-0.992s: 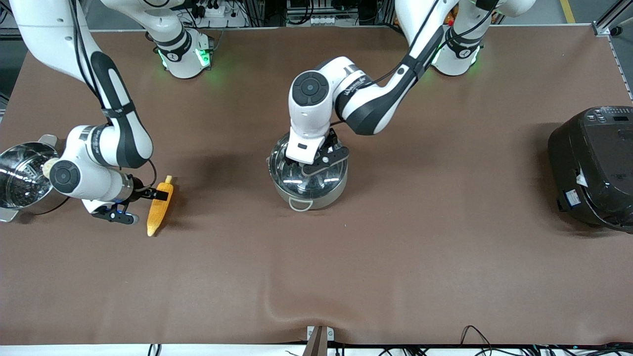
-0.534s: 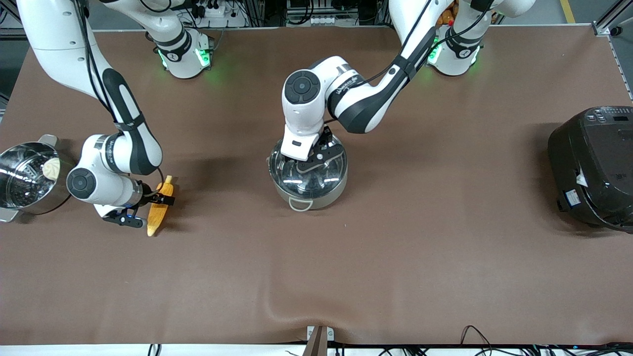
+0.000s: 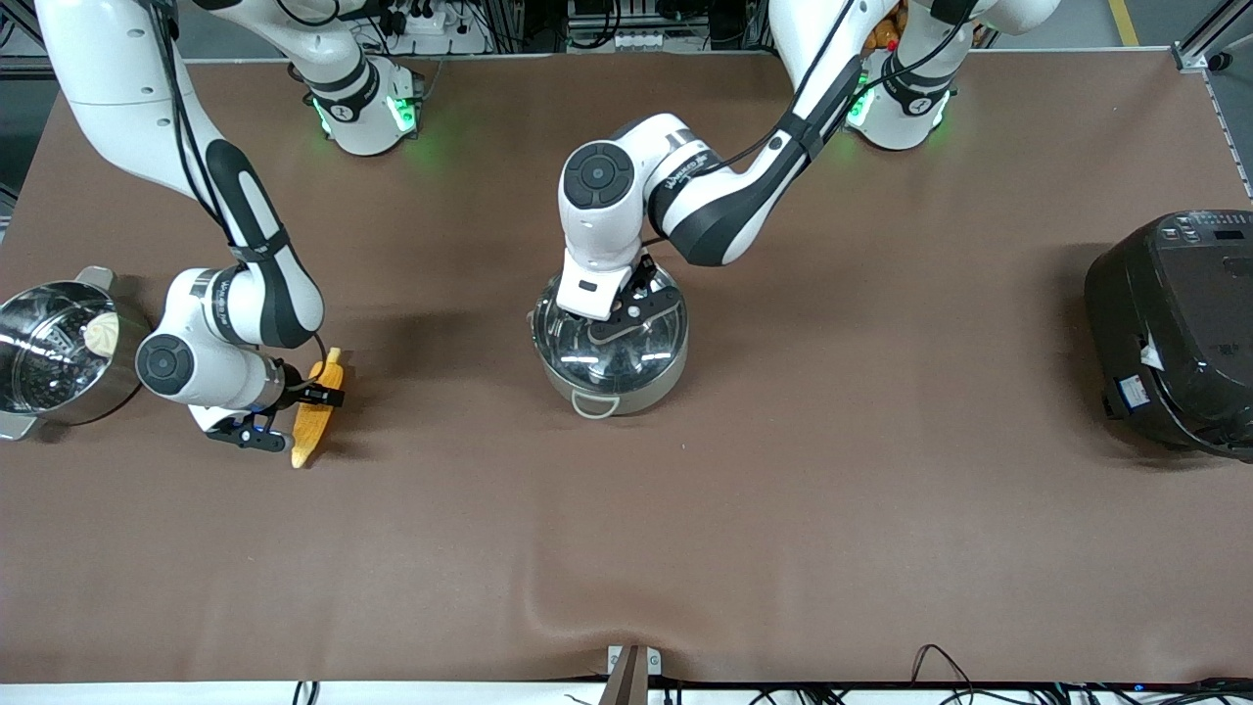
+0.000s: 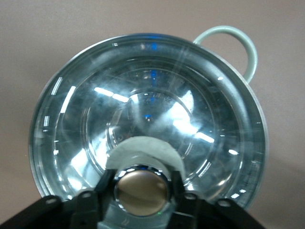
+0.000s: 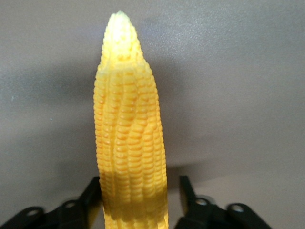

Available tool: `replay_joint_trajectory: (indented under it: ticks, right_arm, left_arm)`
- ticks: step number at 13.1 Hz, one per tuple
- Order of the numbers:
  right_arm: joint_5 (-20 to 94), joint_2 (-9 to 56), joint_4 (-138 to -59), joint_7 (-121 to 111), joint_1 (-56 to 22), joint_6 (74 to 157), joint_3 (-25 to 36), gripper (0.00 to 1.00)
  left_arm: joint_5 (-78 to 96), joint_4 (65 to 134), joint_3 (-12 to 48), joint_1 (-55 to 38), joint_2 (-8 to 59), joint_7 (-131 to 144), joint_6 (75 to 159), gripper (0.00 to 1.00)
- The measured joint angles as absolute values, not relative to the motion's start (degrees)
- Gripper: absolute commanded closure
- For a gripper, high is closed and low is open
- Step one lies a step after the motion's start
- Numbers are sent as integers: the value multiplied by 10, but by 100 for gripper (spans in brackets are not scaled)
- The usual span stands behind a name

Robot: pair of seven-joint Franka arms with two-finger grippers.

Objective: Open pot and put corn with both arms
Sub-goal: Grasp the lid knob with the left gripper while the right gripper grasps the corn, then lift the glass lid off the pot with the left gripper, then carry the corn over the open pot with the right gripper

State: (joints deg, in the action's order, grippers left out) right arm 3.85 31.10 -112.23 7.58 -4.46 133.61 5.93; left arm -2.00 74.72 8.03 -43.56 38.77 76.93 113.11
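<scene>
In the front view, the pot [image 3: 609, 352] is seen in the middle of the table [image 3: 783, 509], with its glass lid [image 3: 607, 338] still on it. The left tool [image 3: 626, 311] is placed low over the lid, at the knob. The corn [image 3: 315, 411] lies on the table toward the right arm's end, well apart from the pot, its pointed tip nearer to the front camera. The right tool [image 3: 294, 403] is set down at the corn, one finger on each side of it. A steamer pot [image 3: 49, 352] stands at that end's edge, and a black rice cooker [image 3: 1175, 328] is seen at the left arm's end.

In the left wrist view, the copper-coloured knob [image 4: 142, 191] is seen between the two fingers [image 4: 107, 188], which lie close against it; the lid is seated on the pot's rim.

In the right wrist view, the corn is seen between the fingers [image 5: 188, 191]; the tool is partly open, with a small gap beside the cob.
</scene>
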Motion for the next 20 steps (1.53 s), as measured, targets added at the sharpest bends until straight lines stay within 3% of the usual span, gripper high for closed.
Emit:
replay_joint_trajectory:
  ticks: [3,7,9,10,13,17,20]
  right_arm:
    - [38,310,-1120,52,-44,1329,60,90]
    - [38,283,-1104,23,-45,1260,59,90]
    - [38,257,-1090,-17,-45,1214,59,89]
    - [38,247,-1078,-40,-45,1187,59,84]
    - [44,235,-1015,-75,-47,1082,55,84]
    - [53,233,-923,-91,-57,970,-1,84]
    - [54,232,-881,-134,-61,924,-74,84]
  left_arm:
    - [-20,747,80,-435,387,769,1130,100]
    - [-43,736,78,-427,342,766,1062,100]
    - [-48,736,75,-387,287,721,1011,100]
    - [-48,740,74,-357,262,688,995,100]
    - [-48,767,74,-254,220,555,983,100]
    - [-39,801,76,-139,218,388,979,100]
    - [-39,871,77,-81,219,314,1027,100]
